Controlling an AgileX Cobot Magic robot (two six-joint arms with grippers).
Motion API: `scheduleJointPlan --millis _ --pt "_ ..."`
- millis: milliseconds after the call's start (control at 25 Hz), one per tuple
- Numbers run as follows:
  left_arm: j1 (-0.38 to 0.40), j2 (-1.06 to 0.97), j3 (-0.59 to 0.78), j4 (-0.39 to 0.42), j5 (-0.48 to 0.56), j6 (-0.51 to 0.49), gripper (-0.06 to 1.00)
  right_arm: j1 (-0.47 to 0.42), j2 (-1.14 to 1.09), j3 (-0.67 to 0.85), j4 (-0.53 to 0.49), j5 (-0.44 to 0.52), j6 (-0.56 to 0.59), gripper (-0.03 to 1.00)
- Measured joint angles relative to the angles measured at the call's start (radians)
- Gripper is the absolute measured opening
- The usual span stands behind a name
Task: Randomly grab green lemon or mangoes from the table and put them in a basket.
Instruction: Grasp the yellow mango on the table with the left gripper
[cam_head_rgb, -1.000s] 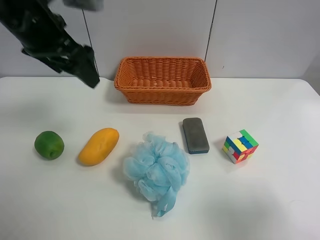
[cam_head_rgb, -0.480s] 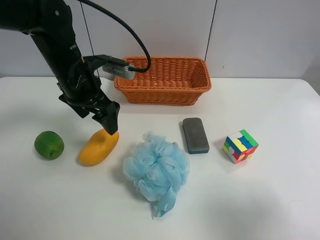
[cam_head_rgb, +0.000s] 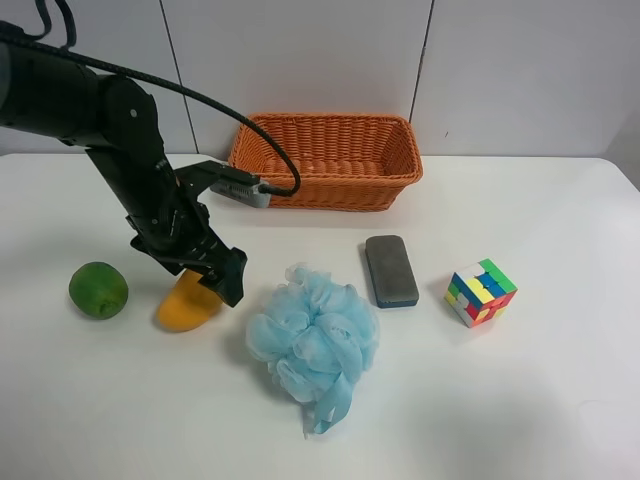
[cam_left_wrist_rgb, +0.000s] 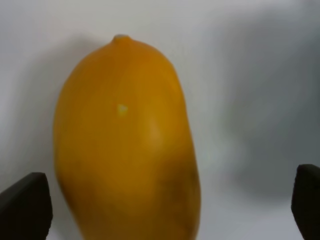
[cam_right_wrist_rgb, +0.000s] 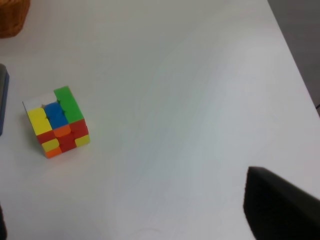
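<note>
The yellow-orange mango (cam_head_rgb: 185, 306) lies on the white table (cam_head_rgb: 530, 400) at the left front; the left wrist view shows it close up (cam_left_wrist_rgb: 127, 140). My left gripper (cam_head_rgb: 207, 279), on the arm at the exterior high view's left, is open and low over the mango, with a fingertip (cam_left_wrist_rgb: 25, 206) on each side, not closed on it. The green lemon (cam_head_rgb: 98, 290) sits just left of the mango. The orange-brown wicker basket (cam_head_rgb: 325, 160) stands at the back centre. My right gripper (cam_right_wrist_rgb: 140, 227) is open over bare table, out of the exterior high view.
A light-blue bath pouf (cam_head_rgb: 312, 345) lies right of the mango, close to the left gripper. A dark grey block (cam_head_rgb: 390, 270) and a coloured puzzle cube (cam_head_rgb: 480, 291) lie further right; the cube also shows in the right wrist view (cam_right_wrist_rgb: 56, 122). A table edge (cam_right_wrist_rgb: 295, 75) shows there too.
The left arm has swung down from the back left and lowered its open gripper onto the mango, now covering the fruit's upper end. The fruits have not moved.
</note>
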Motion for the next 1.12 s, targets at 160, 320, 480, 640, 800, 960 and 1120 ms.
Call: scheduleJointPlan --millis 160,320,480,640,800,960,1120 --pt "0.000 0.039 0.000 0.000 -0.034 0.000 0.95 0.000 0.000 0.000 0.000 0.000 0.000 0.93" --pt "0.000 0.049 0.000 0.000 -0.063 0.000 0.95 0.000 0.000 0.000 0.000 0.000 0.000 0.93" --pt "0.000 0.056 0.000 0.001 -0.079 0.000 0.95 0.000 0.000 0.000 0.000 0.000 0.000 0.93" --pt "0.000 0.077 0.000 0.001 -0.079 0.000 0.86 0.000 0.000 0.000 0.000 0.000 0.000 0.93" --pt "0.000 0.078 0.000 0.006 -0.078 0.004 0.60 0.000 0.000 0.000 0.000 0.000 0.000 0.93" --pt "0.000 0.078 0.000 0.007 -0.078 0.019 0.60 0.000 0.000 0.000 0.000 0.000 0.000 0.93" --pt "0.000 0.078 0.000 0.008 -0.078 0.022 0.60 0.000 0.000 0.000 0.000 0.000 0.000 0.93"
